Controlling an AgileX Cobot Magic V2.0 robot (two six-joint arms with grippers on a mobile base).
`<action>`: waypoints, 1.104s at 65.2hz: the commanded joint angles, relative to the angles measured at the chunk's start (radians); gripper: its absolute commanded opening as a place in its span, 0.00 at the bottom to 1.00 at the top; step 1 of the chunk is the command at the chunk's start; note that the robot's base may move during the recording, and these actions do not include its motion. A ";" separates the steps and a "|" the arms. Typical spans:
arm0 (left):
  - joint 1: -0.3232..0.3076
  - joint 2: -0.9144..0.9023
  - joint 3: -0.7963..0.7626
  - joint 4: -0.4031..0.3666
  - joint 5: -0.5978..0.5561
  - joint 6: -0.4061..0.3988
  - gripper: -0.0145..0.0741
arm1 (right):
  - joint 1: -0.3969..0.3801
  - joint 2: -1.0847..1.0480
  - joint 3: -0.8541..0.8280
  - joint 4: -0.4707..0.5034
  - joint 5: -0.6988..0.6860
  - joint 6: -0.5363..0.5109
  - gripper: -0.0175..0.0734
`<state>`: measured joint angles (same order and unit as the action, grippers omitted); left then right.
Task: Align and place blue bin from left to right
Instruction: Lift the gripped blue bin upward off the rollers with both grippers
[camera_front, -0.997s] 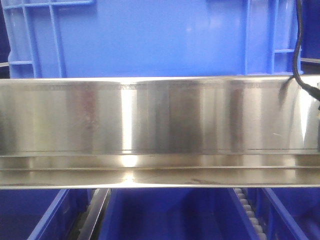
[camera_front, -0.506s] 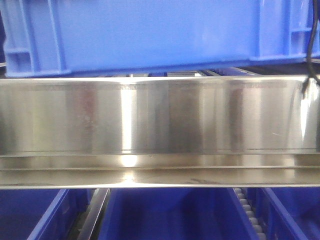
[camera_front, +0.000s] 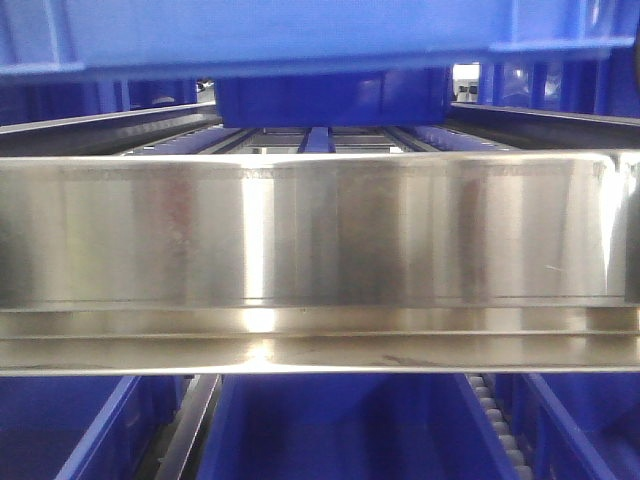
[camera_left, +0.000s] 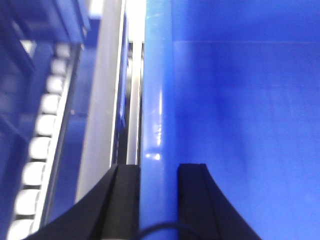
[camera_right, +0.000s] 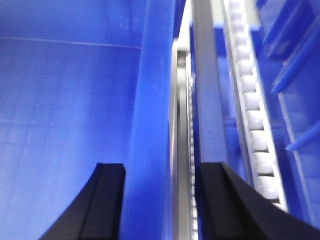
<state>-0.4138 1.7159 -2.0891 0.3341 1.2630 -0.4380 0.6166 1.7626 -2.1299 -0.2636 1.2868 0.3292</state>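
- Left rollers (camera_left: 42, 130): a row of small white plastic wheels in a blue track, blurred, running from near to far.
- Rail (camera_left: 100, 100): a flat strip of dull grey metal just right of those rollers.
- Left tool (camera_left: 157, 200): two black wedge-shaped fingers pinch the bin's (camera_left: 155, 100) left wall, one on each side of its thick, glossy, rounded rim.
- Bin: light-blue smooth plastic. Its flat inner wall and floor fill the right of the left wrist view. In the front view its lower edge (camera_front: 300, 40) runs across the top, above the rack lanes and clear of them.
- Beam (camera_front: 320, 240): a wide band of brushed stainless steel across the near middle, with vertical glare streaks and a folded lip below.
- Trays (camera_front: 340, 430): darker blue, on the shelf under the beam.
- Right tool (camera_right: 160, 200): black fingers straddle the bin's (camera_right: 150, 100) right wall. The inner finger lies against it, but metal shows between the rim and the outer finger, so I cannot tell whether it clamps.
- Right rollers (camera_right: 252, 115): white wheels in a track on the far right.
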 joint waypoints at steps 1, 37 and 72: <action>-0.034 -0.047 -0.009 -0.015 -0.042 -0.019 0.04 | 0.006 -0.034 -0.010 -0.004 -0.066 0.046 0.11; -0.051 -0.277 0.309 -0.026 -0.061 -0.116 0.04 | 0.006 -0.236 0.202 0.068 -0.066 0.058 0.10; -0.181 -0.413 0.454 0.079 -0.087 -0.232 0.04 | 0.024 -0.488 0.507 0.068 -0.120 0.133 0.10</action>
<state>-0.5892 1.3336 -1.6292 0.3506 1.2254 -0.6551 0.6448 1.3085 -1.6241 -0.1335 1.2321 0.4301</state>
